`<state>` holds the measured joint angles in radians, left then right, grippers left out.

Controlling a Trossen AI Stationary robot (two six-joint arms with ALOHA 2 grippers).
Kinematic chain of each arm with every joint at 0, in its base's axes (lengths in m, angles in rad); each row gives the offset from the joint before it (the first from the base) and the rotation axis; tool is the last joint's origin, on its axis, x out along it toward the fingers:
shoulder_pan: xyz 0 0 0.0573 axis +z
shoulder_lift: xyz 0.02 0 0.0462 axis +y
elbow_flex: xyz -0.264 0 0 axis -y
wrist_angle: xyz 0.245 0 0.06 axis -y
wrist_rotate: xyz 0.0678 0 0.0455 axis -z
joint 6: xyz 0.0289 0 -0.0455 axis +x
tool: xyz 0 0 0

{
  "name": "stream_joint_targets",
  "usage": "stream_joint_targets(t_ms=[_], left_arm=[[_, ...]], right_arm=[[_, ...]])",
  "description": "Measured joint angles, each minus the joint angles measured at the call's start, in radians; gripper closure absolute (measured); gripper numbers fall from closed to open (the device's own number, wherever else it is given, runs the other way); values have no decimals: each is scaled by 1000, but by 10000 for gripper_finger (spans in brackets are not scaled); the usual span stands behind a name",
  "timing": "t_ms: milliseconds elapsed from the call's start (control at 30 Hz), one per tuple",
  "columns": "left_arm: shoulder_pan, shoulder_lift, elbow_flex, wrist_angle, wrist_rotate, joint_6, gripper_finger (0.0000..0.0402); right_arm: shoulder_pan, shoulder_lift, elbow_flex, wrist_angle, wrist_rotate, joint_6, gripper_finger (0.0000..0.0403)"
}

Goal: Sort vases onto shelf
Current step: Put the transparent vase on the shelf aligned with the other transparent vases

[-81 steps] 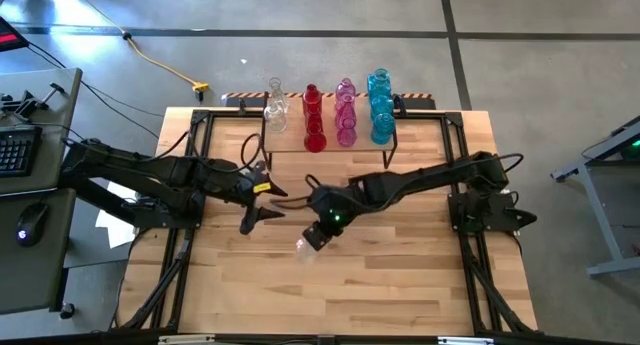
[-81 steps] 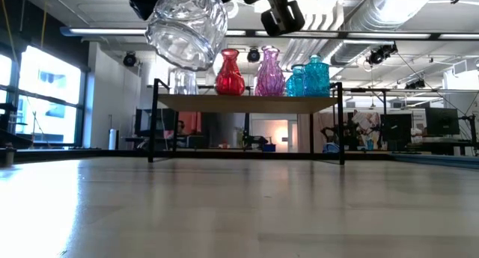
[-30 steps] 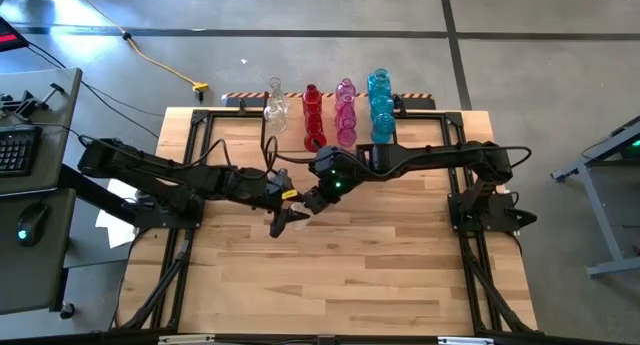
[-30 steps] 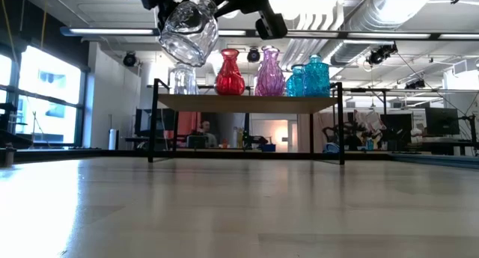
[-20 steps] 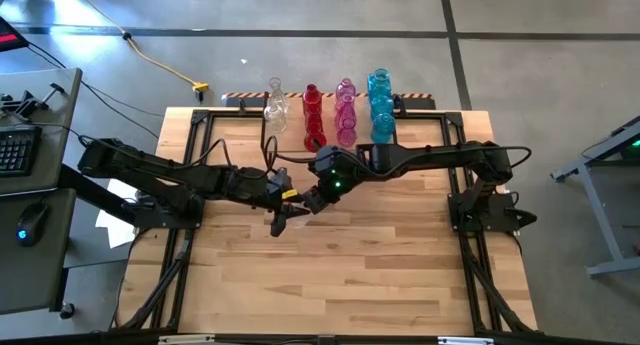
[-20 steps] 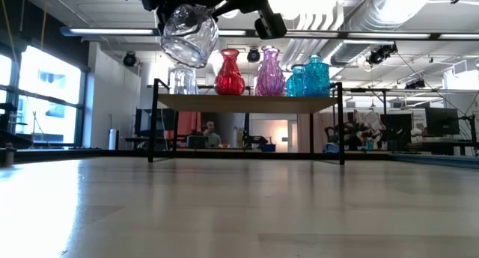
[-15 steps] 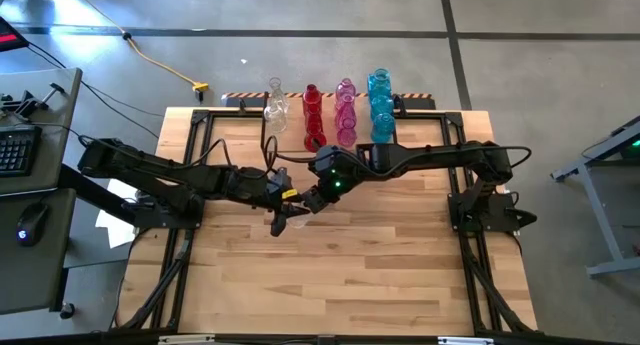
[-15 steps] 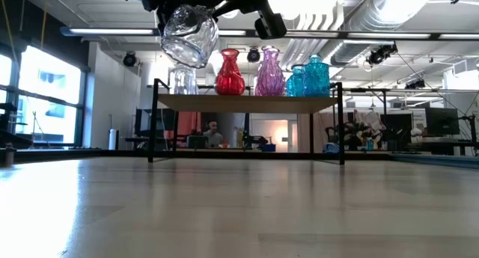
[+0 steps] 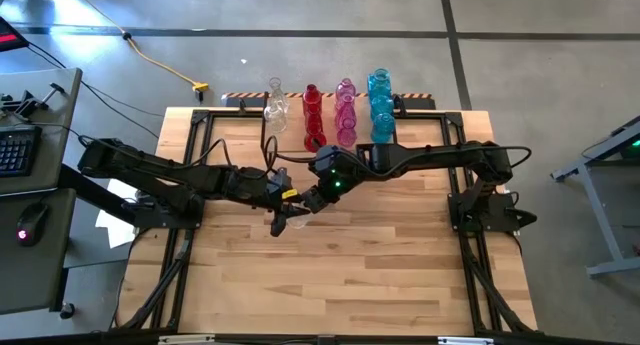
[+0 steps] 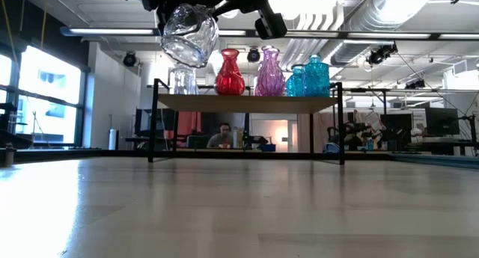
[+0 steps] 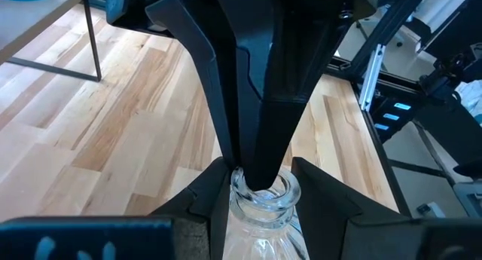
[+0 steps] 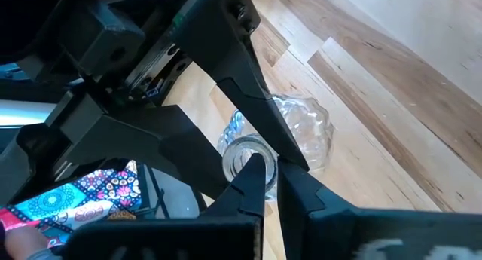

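A clear vase (image 10: 188, 34) hangs tilted above the table's middle, also seen from above as the clear vase (image 9: 297, 223). My left gripper (image 9: 288, 217) reaches in from the left and is shut on its neck. My right gripper (image 9: 305, 205) comes from the far right, shut, with the vase's rim between its fingertips. The shelf (image 9: 290, 137) stands at the far edge on thin black legs. On it stand clear (image 9: 275, 105), red (image 9: 313, 115), pink (image 9: 346, 110) and blue vases (image 9: 380, 105). My left gripper pinches the clear vase's neck (image 11: 260, 203), just under the mouth rim, between its two fingers (image 11: 215, 196). They come roughly level from the table's left and lie across the neck. The vase hangs tilted below them, clear of the table. My right gripper has its shut fingers (image 11: 260, 124) pinching the vase's rim (image 12: 241, 151) from above, one in the mouth and one outside, slanting in from the far right. How far in the one finger reaches is hidden by the neck.
Black frame rails (image 9: 190, 185) run along the table's left and right sides. The wooden tabletop (image 9: 350, 275) lies bare on the near side. Beyond the table are a desk with a keyboard (image 9: 15, 150) and a person (image 10: 222, 137) behind the shelf.
My left gripper's fingers have closed in on the clear vase's neck. The vase has stayed lifted and tilted but moved toward the shelf, and my right gripper has moved along with the rim between its tips.
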<state>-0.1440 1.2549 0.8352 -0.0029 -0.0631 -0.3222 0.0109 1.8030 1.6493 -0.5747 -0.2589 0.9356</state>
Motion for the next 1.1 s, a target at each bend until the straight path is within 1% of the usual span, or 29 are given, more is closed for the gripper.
stream_joint_targets(t_ms=[133, 367, 500, 800, 1100], left_arm=[[0, 0, 0, 1, 2, 0, 291], [0, 0, 0, 2, 1, 2, 291], [1, 0, 0, 2, -3, 2, 291], [0, -2, 2, -19, 0, 2, 291], [0, -38, 1, -39, 3, 15, 291]], right_arm=[[0, 0, 0, 1, -2, -3, 390], [-3, 0, 0, 8, 15, -20, 325], [-10, 0, 0, 8, 3, -18, 302], [-24, 1, 0, 9, -54, -19, 298], [-24, 1, 2, 33, -71, -21, 299]])
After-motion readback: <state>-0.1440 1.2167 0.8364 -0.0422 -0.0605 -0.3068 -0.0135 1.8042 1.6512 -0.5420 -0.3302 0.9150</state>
